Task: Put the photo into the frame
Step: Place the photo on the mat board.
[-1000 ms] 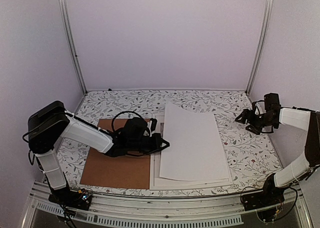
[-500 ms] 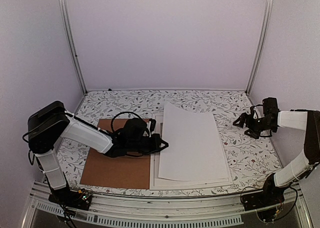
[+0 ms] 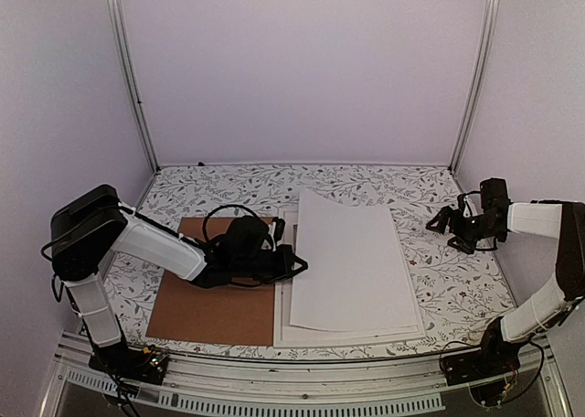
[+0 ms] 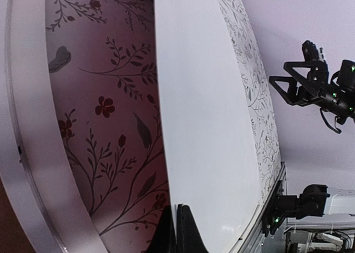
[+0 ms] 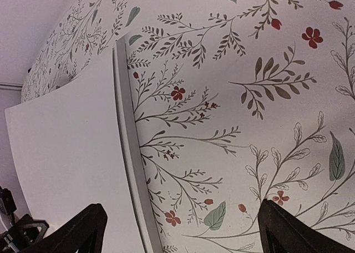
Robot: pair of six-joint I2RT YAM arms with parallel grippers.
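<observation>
The photo [image 3: 352, 261] shows only its plain white back, so its picture side is hidden. It slopes over the white frame [image 3: 366, 336], with its left edge raised and its right edge resting low. My left gripper [image 3: 300, 263] is shut on that raised left edge. In the left wrist view the fingertips [image 4: 186, 222] pinch the sheet [image 4: 205, 114], and the surface beneath it looks reddish. My right gripper [image 3: 441, 220] hovers open to the right of the frame, holding nothing. Its view shows the photo's [image 5: 61, 170] far corner and the frame's rim [image 5: 130, 147].
A brown backing board [image 3: 215, 303] lies flat left of the frame, under my left arm. The floral table top [image 3: 448, 280] extends right of the frame. Metal posts stand at the back corners and a rail runs along the near edge.
My right gripper has dropped a little, drifted slightly left toward the frame and opened wider. The left gripper and the photo have stayed put.
</observation>
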